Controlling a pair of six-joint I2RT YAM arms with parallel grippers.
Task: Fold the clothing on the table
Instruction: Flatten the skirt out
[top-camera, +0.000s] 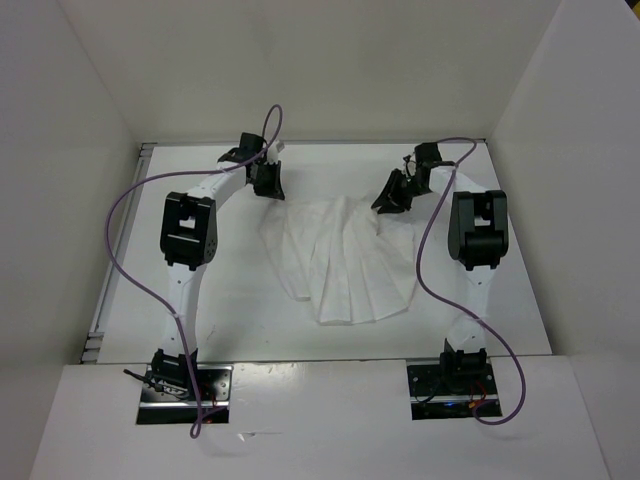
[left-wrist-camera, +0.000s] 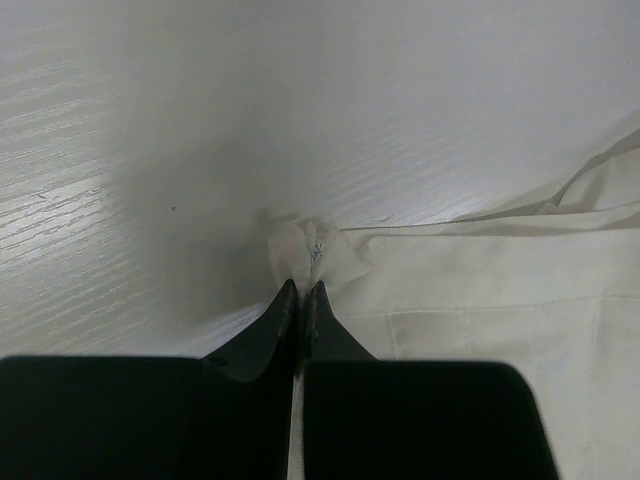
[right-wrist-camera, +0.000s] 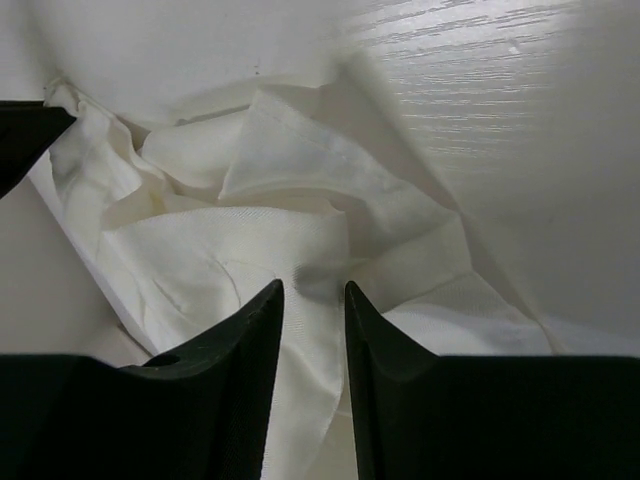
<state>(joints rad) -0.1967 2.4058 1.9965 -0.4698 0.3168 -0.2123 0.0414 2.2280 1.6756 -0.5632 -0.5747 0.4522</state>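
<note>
The clothing (top-camera: 345, 265), a white pleated garment, lies spread in the middle of the table (top-camera: 230, 300), its flared hem toward the arm bases. My left gripper (top-camera: 268, 185) is at the garment's far left corner. In the left wrist view it (left-wrist-camera: 302, 285) is shut, with a small bunch of the clothing (left-wrist-camera: 480, 290) pinched at its tips. My right gripper (top-camera: 390, 195) sits over the far right corner. Its fingers (right-wrist-camera: 313, 285) stand apart astride a raised fold of the crumpled clothing (right-wrist-camera: 240, 230); cloth fills the gap between them.
White walls (top-camera: 560, 120) close in the table at the back and both sides. Purple cables (top-camera: 125, 240) loop off both arms. A dark shape (right-wrist-camera: 25, 135) pokes in at the left edge of the right wrist view.
</note>
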